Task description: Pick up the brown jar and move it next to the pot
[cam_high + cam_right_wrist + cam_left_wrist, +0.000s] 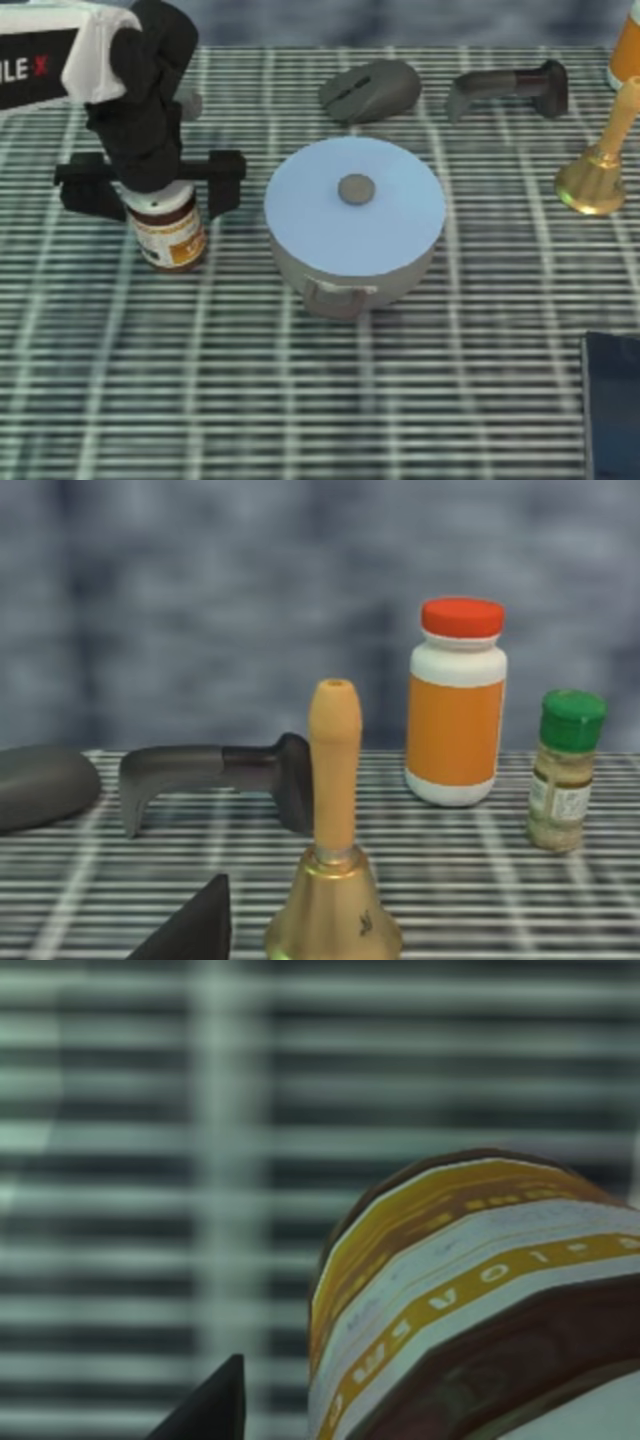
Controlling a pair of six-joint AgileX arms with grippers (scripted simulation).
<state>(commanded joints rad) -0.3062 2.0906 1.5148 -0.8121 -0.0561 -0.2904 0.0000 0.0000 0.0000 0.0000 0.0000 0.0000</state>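
Note:
The brown jar [170, 238] stands upright on the table left of the pot [320, 225], a small gap apart. It has an orange-and-white label [470, 1280]. My left gripper [150, 185] hangs straight over the jar's cap, open, its black fingers [225, 180] spread wide to either side. In the left wrist view a dark fingertip [210, 1410] sits clear of the jar's side. The pot is grey with a pale-blue lid, a grey knob [356, 189] and a brownish handle [335, 295]. My right arm is outside the top view; its fingertip [205, 925] shows, and that gripper is open and empty.
Behind the pot lie a grey mouse [370, 90] and a dark handled tool [505, 90]. A golden bell [600, 160] stands at the right, with an orange container [457, 705] and a green-capped spice jar [565, 770] beyond. A dark blue object [612, 405] sits front right.

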